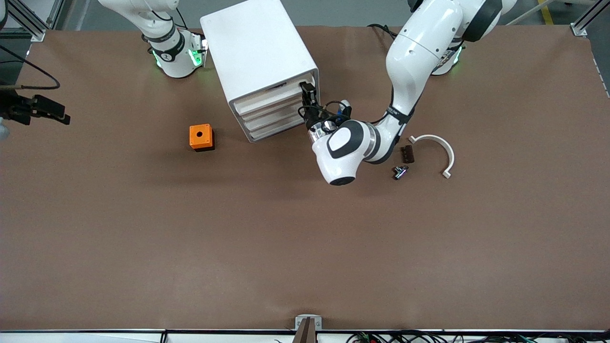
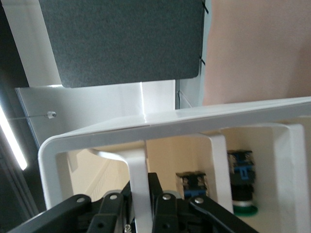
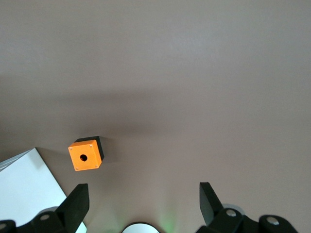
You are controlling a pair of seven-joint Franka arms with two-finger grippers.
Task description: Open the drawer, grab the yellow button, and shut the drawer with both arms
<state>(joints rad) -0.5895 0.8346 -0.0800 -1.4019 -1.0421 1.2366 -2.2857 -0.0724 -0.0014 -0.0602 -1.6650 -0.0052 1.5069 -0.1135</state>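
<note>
The white drawer cabinet (image 1: 259,57) stands between the arms' bases. My left gripper (image 1: 307,97) is at its top drawer (image 1: 267,97), at the end toward the left arm. In the left wrist view the gripper (image 2: 141,194) is shut on the drawer's white handle (image 2: 137,167). Inside separate drawers two black-and-blue button bodies (image 2: 193,183) show, one with a green ring (image 2: 243,209). No orange-yellow cap shows. My right gripper (image 3: 143,191) is open and empty, high over the table at the right arm's end, and is moving.
An orange cube box with a round hole (image 1: 201,137) sits nearer the front camera than the cabinet, and shows in the right wrist view (image 3: 86,155). A white curved part (image 1: 436,145), a dark block (image 1: 406,154) and a small black part (image 1: 400,171) lie beside the left arm.
</note>
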